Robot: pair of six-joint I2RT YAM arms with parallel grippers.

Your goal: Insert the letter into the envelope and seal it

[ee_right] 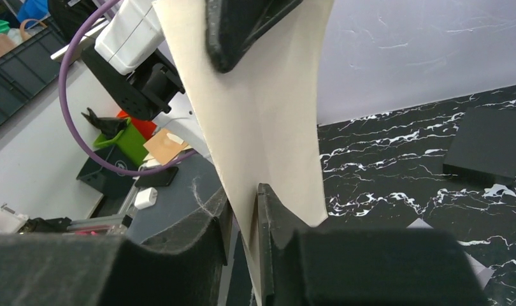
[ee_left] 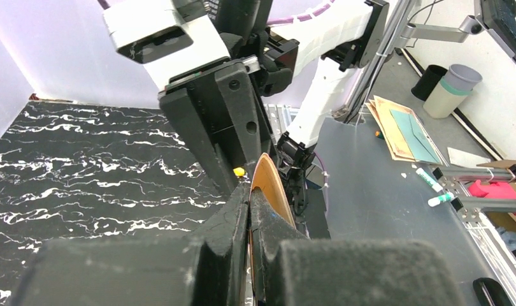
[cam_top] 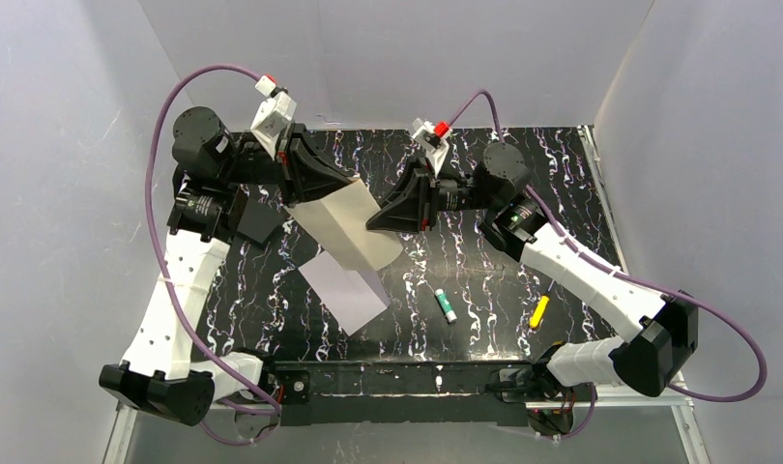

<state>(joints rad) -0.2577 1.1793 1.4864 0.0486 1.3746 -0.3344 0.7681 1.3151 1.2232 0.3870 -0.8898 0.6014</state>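
The letter (cam_top: 344, 227) hangs in the air over the table's middle, its pale back side up, sloping down to the right. My left gripper (cam_top: 354, 184) is shut on its upper left edge; the left wrist view shows the tan sheet (ee_left: 268, 185) pinched and bowed between the closed jaws (ee_left: 250, 197). My right gripper (cam_top: 373, 224) straddles the sheet's right edge. In the right wrist view the paper (ee_right: 262, 115) lies against one finger, with a narrow gap to the other, so that gripper (ee_right: 243, 204) still stands open. The lavender envelope (cam_top: 347, 290) lies flat under the letter.
A flat black piece (cam_top: 257, 220) lies at the left beside the left arm and also shows in the right wrist view (ee_right: 488, 145). A green and white stick (cam_top: 447, 305) and a small yellow object (cam_top: 539, 310) lie to the front right. Grey walls enclose the table.
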